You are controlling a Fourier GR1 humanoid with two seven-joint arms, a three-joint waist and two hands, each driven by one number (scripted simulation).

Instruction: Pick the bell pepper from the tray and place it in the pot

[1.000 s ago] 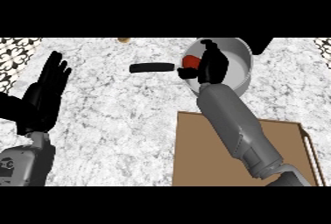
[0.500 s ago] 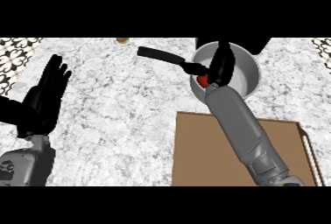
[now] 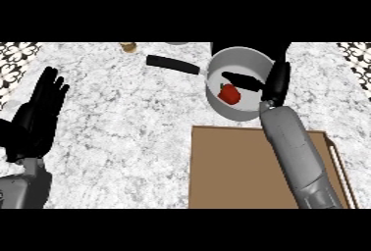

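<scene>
Though released, bell pepper point(image 3: 229, 93) is seen inside pot point(image 3: 243, 60), just left of right hand point(image 3: 277, 82); hand's fingers straight, together, nothing held. Tray point(image 3: 232, 171) lies on surface point(image 3: 130, 127) beneath that forearm. Left hand point(image 3: 39, 115) open, upright, far left.

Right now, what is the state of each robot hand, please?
Left robot hand: open, fingers up, holding nothing.
Right robot hand: open over the pot, holding nothing; the bell pepper lies inside the pot.
</scene>
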